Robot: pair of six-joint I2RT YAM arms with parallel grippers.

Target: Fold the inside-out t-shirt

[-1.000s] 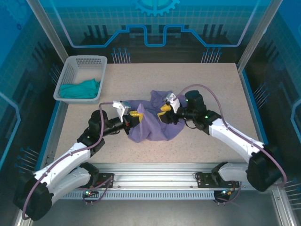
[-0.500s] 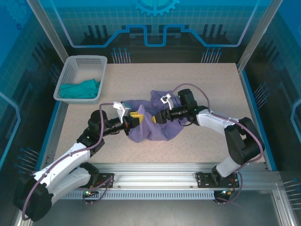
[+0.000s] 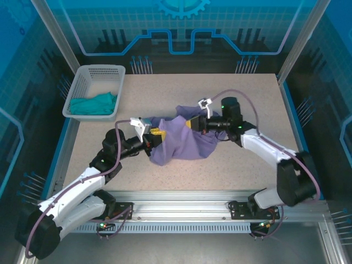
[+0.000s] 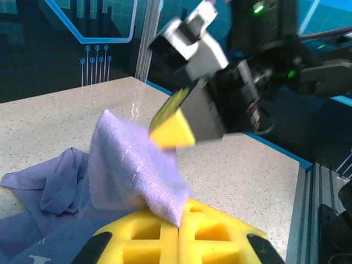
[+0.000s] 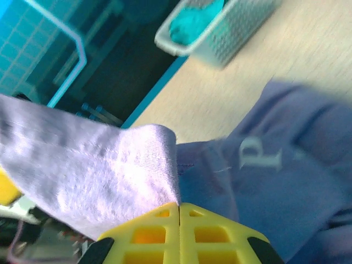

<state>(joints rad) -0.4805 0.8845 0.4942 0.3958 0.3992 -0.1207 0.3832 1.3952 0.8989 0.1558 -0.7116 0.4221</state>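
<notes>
The inside-out t-shirt is a lavender heap in the middle of the table, with a fold drawn up between both grippers. My left gripper is shut on its left part; the left wrist view shows the cloth pinched between the closed yellow jaws of that gripper. My right gripper holds the fold's far right end. Its wrist view has this gripper shut on a pale band of the shirt, with a white letter "P" beyond. The right gripper is shut on the raised fold.
A white slatted basket stands at the table's far left corner with a teal garment in it, also visible as the basket in the right wrist view. Speckled tabletop lies bare around the shirt. Metal rail along the near edge.
My right gripper closed on the shirt and moved slightly away from me. The left gripper stayed shut and almost still.
</notes>
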